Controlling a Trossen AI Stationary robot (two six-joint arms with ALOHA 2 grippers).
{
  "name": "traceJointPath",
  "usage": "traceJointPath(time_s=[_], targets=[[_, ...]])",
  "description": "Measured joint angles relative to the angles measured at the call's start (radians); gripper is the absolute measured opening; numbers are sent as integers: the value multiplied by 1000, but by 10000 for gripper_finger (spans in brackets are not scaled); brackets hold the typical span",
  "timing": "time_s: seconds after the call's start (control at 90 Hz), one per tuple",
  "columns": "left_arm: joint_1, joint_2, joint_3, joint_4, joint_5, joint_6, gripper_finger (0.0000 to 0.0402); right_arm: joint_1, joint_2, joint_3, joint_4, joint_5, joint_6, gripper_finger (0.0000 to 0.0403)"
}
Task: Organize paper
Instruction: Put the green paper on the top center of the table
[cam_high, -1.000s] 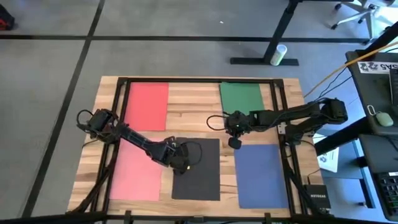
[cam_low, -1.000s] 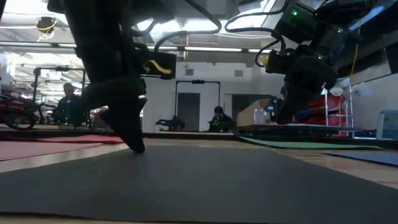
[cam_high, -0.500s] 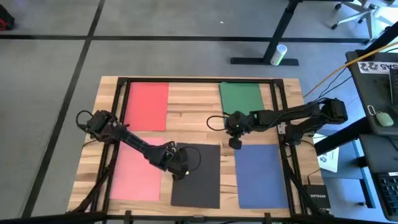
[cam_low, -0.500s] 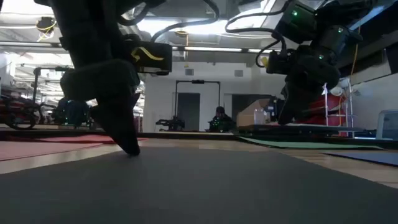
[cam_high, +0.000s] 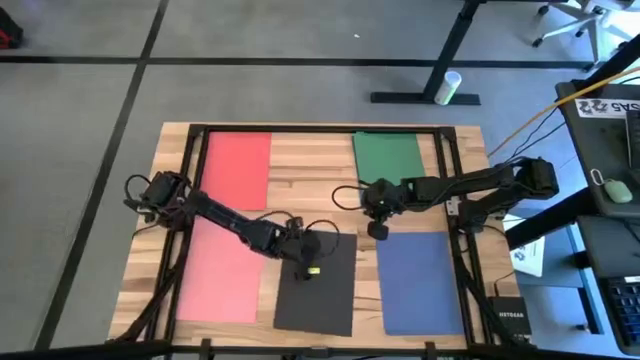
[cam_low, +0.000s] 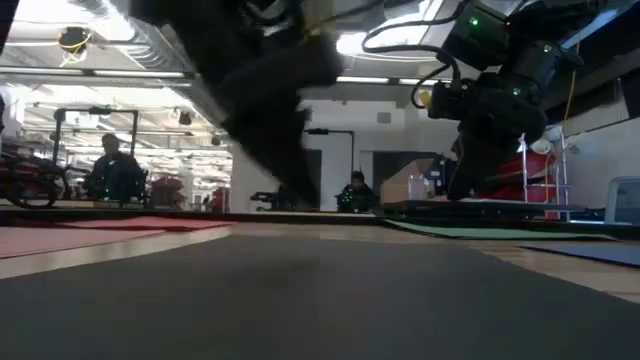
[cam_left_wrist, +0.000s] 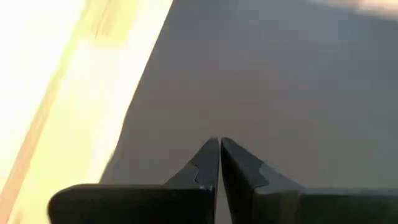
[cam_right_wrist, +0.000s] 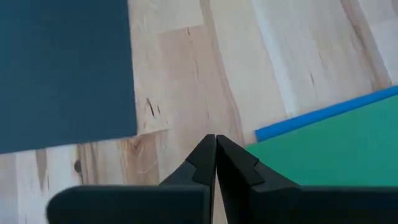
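Five paper sheets lie flat on the wooden table: red (cam_high: 237, 170) far left, pink (cam_high: 218, 272) near left, dark grey (cam_high: 318, 285) near middle, green (cam_high: 388, 157) far right, blue (cam_high: 420, 282) near right. My left gripper (cam_high: 308, 266) is shut over the dark grey sheet (cam_left_wrist: 261, 74); in the low view its tips (cam_low: 303, 203) stand a little above the sheet. My right gripper (cam_high: 378, 230) is shut and hangs above bare wood between the green sheet (cam_right_wrist: 336, 152) and the blue sheet (cam_right_wrist: 62, 68). A light blue edge (cam_right_wrist: 323, 113) peeks out from under the green sheet.
Black frame rails (cam_high: 192, 180) run along the table's sides and far edge. A dark box (cam_high: 503, 318) sits at the near right corner. A white printed sheet (cam_high: 530, 255) lies off the table to the right. People show in the room behind (cam_low: 112, 170).
My left gripper, shut with its tips down on the dark grey sheet, has dragged the whole sheet toward the table's near edge. It has then risen off the sheet and moved toward the table's right edge. The sheet stays flat where it stopped.
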Motion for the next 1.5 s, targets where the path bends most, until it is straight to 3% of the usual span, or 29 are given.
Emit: traceJointPath(time_s=[0.244, 0.456, 0.944, 1.033, 1.189, 1.5], targets=[[46, 42, 1, 215, 87, 121, 0, 0, 0, 0, 2, 1, -2, 0], [71, 138, 1, 346, 124, 122, 0, 0, 0, 0, -3, 20, -3, 0], [78, 162, 2, 345, 28, 88, 0, 0, 0, 0, -32, 28, -25, 0], [78, 151, 2, 343, 24, 90, 0, 12, 0, 0, -35, 71, -36, 3], [76, 97, 2, 358, 23, 94, 0, 32, 0, 0, -32, 208, -76, 28], [53, 57, 2, 297, 23, 105, 0, 61, 115, 0, -25, 218, -107, 102]])
